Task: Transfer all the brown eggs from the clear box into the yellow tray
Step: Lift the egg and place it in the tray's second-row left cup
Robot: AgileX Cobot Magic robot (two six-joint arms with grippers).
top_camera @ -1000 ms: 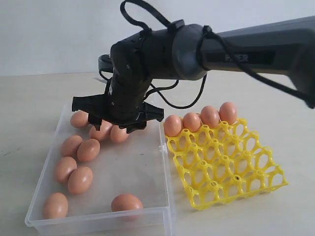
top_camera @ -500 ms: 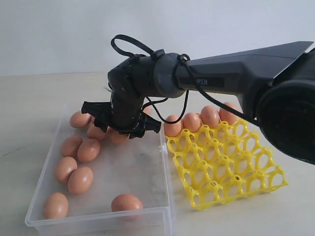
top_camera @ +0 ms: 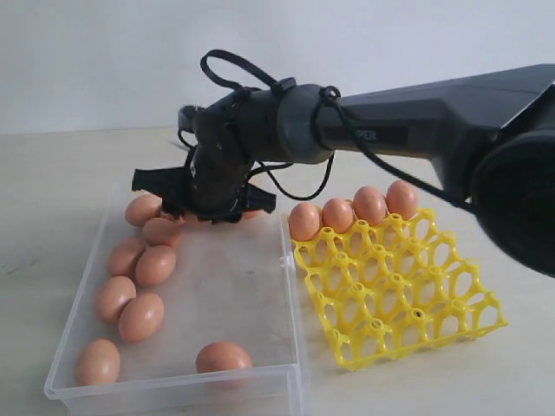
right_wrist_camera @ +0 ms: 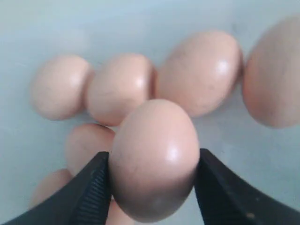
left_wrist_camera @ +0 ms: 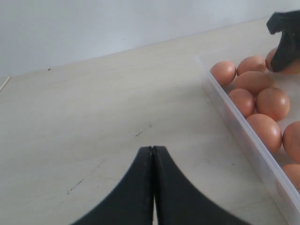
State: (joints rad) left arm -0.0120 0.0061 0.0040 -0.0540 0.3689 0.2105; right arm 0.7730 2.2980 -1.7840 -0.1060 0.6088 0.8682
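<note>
right claw (right_wrist_camera: 153, 187): we see it gripping a brown egg (right_wrist_camera: 152, 154) at the 12 o'clock end of the clear box (top_camera: 173, 381).
left claw (left_wrist_camera: 153, 152): closed, empty, over the surface (left_wrist_camera: 93, 117).
yellow tray (top_camera: 408, 286): 3 o'clock of the box; four brown eggs (top_camera: 370, 204) inside.

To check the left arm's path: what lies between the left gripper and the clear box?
Left wrist view: only bare tabletop between the left gripper and the clear box.

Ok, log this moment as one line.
right gripper: shut on brown egg in clear box | left gripper: shut over table | yellow tray: four eggs
</note>
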